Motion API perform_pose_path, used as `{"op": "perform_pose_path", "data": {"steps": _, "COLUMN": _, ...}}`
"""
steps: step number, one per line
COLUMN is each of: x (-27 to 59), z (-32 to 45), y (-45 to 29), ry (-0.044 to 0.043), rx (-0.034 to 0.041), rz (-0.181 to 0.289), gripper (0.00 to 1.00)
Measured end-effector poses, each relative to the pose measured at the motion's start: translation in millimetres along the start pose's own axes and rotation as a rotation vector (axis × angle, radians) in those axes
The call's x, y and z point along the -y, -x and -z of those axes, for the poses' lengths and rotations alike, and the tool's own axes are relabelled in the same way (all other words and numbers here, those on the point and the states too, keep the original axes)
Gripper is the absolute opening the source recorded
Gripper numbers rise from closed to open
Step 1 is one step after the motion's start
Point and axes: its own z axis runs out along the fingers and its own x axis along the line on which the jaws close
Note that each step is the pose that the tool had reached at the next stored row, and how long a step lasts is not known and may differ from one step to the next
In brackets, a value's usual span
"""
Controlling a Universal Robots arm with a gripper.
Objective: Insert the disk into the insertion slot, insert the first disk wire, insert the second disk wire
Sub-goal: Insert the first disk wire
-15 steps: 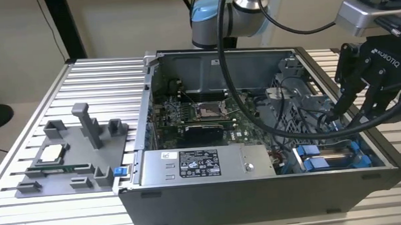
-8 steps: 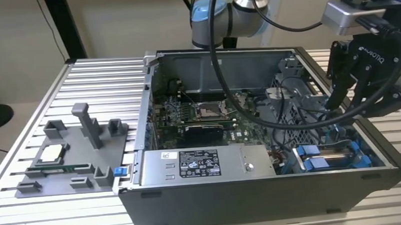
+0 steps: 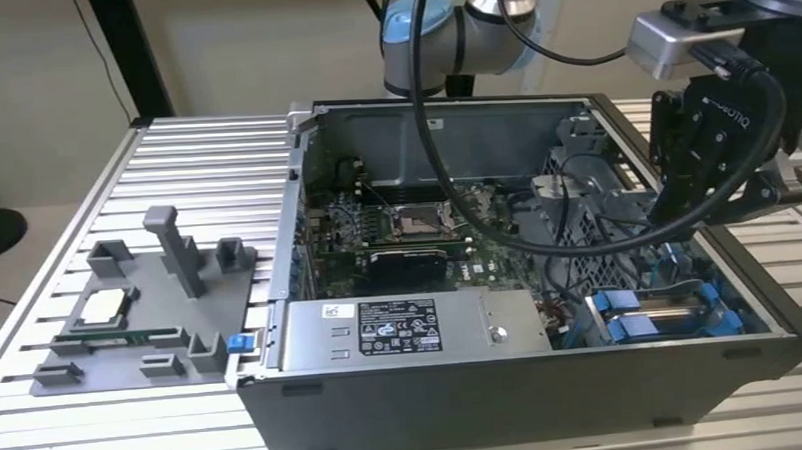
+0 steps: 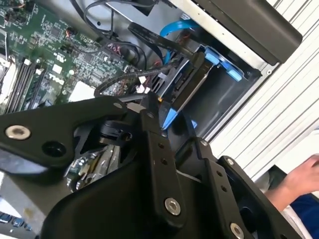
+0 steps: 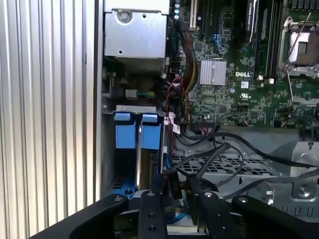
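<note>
One black gripper point(image 3: 671, 214) hangs over the open grey computer case point(image 3: 514, 401), tip down inside it on the exterior view's right. Claw state: cannot tell.

Flat silver disk in its bright blue plastic frame point(image 3: 635, 327) is in the case's near corner on the exterior view's right, just right of the grey power-supply box with a black-and-white label point(image 3: 405, 330). It stands on edge inside the grey-metal insertion slot point(image 5: 224, 172), against the slot's perforated wall.

In the first wrist view the gripper point(image 5: 174, 191) sits just beside the disk point(image 5: 138, 157). A thin black cable point(image 5: 209, 158) runs down to a dark connector right at its tip; whether that is plugged in, can't tell. Second wrist view: gripper point(image 4: 167, 112) close under the disk point(image 4: 192, 82).

Green motherboard point(image 3: 401, 235) lies left and far of the slot. Grey moulded parts tray point(image 3: 137, 314) sits on the slatted aluminium table point(image 3: 172, 163), well left of the case. A person's hand point(image 4: 299, 177) is off the table edge in the second wrist view.
</note>
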Motion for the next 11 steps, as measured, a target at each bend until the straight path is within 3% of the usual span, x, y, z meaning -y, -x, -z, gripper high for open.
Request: {"op": "perform_pose_path", "data": {"steps": 11, "x": -2.2, "z": -2.1, "y": 0.1, "ry": -0.0030, "rx": -0.0016, "rz": 0.001, "gripper": 1.00}}
